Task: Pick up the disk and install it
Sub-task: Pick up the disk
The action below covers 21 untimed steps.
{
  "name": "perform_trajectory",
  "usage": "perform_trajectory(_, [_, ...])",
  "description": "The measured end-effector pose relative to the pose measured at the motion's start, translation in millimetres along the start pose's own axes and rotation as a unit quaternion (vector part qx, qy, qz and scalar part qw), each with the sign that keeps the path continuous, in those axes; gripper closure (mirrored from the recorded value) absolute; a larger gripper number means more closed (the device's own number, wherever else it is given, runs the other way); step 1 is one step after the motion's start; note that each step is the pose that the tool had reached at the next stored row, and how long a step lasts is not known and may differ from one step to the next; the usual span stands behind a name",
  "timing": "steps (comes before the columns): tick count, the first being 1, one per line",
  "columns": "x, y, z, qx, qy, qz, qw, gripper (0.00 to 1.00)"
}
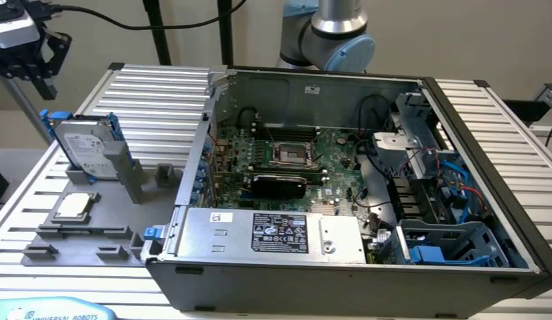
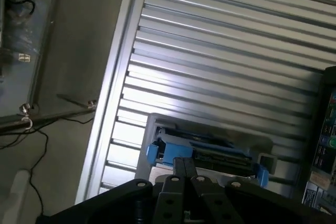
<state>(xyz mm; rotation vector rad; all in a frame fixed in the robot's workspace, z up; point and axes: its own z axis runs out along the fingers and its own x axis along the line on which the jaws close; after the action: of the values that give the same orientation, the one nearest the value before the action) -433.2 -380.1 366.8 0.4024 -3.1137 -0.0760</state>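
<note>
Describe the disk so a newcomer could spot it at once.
Find the open computer case; on the exterior view's left of it sits a grey rack. The disk stands on edge there, silver with a blue frame, unlike the small square chip lying flat nearby.

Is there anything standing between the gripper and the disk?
Nothing visible does. The shut gripper hangs above the disk, which stands upright in its grey holder beside the computer case. Only open air lies between them.
</note>
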Motion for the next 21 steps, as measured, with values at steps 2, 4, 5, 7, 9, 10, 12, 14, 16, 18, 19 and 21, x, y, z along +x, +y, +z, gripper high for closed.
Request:
perform_trajectory(2, [0.0,0.0,0.2,-0.0001,0.0008,-0.018,0.9998,0.89])
perform_trajectory(4, [0.0,0.0,0.4,-0.0002,0.0017,-0.036,0.9994,0.89])
perform_trajectory(5, [0.0,0.0,0.4,-0.0002,0.0022,-0.045,0.9990,0.89])
perform_trajectory(7, [0.0,0.0,0.7,-0.0003,0.0030,-0.064,0.9980,0.89])
perform_trajectory(9, [0.0,0.0,0.8,-0.0004,0.0039,-0.082,0.9966,0.89])
perform_trajectory(10, [0.0,0.0,0.9,-0.0005,0.0044,-0.091,0.9959,0.89])
perform_trajectory(12, [0.0,-0.1,1.1,-0.0006,0.0052,-0.109,0.9941,0.89])
perform_trajectory(14, [0.0,-0.1,1.3,-0.0007,0.0061,-0.127,0.9919,0.89])
perform_trajectory(16, [0.0,-0.1,1.4,-0.0007,0.0070,-0.145,0.9894,0.89])
perform_trajectory(18, [0.0,-0.1,1.7,-0.0008,0.0078,-0.163,0.9867,0.89])
perform_trajectory(19, [0.0,-0.1,1.7,-0.0009,0.0083,-0.172,0.9851,0.89])
perform_trajectory(21, [0.0,-0.1,1.9,-0.0010,0.0091,-0.189,0.9819,0.89])
